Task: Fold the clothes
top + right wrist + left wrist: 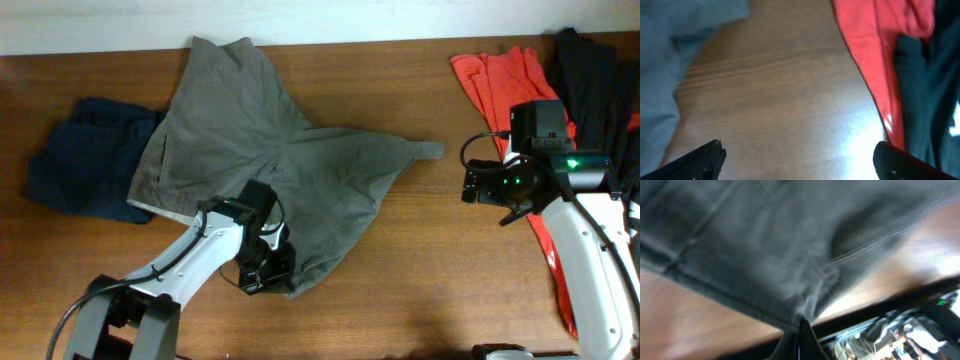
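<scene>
A brown wooden desk (420, 260) fills nearly the whole overhead view, its grain running left to right; along the far edge runs a pale, off-white band (330, 18), wall or ledge, which one cannot be told; the lighting is even and soft; in the right wrist view a bright glare (860, 145) lies on the polished wood, washing out the grain there.

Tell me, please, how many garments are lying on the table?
4: grey-olive shorts mid-table; a dark navy garment at left, partly under them; an orange-red garment at right; dark cloth beyond it, cut off by the frame edge. More may be hidden underneath.
</scene>
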`<move>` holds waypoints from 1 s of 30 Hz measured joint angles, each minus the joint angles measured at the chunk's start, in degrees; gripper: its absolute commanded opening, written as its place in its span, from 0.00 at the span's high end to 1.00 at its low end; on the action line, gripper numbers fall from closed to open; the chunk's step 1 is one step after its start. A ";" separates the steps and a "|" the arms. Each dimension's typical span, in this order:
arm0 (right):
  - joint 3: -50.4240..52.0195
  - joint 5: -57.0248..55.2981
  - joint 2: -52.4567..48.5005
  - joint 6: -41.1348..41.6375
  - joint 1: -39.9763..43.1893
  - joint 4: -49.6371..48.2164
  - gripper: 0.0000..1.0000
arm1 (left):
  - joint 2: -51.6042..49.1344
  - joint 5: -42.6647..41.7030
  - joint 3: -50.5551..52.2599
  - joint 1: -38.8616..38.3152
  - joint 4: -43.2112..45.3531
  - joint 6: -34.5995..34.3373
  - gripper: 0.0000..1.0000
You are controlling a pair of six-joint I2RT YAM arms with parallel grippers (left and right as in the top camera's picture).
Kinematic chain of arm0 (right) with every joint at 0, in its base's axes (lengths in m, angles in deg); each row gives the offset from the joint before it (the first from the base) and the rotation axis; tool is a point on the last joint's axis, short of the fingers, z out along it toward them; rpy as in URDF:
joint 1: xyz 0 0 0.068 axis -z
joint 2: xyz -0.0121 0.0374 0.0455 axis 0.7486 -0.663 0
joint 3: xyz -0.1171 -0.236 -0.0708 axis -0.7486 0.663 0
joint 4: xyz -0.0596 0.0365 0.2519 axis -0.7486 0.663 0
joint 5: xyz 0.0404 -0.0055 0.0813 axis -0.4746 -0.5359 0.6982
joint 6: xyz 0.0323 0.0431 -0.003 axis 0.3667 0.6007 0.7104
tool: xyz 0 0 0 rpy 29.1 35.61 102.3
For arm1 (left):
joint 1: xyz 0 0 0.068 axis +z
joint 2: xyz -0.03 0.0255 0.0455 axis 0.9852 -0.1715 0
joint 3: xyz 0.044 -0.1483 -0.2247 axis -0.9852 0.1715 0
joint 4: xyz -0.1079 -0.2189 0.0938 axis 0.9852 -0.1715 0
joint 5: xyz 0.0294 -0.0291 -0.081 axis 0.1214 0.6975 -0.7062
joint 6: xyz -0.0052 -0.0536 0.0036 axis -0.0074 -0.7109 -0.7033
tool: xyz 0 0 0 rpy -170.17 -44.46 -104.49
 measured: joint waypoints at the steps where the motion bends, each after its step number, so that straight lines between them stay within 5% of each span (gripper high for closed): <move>1: 0.00 0.76 -0.20 -0.72 0.02 -0.50 0.01 | 0.11 1.44 0.02 0.52 -1.75 -0.02 0.99; 11: 0.00 14.40 -12.41 -2.95 0.07 -5.90 0.01 | 12.96 13.75 0.20 9.14 -8.37 0.07 1.00; 30: 0.00 32.83 -31.89 11.58 4.66 -21.66 0.00 | 14.99 15.85 0.20 9.42 -8.85 0.07 1.00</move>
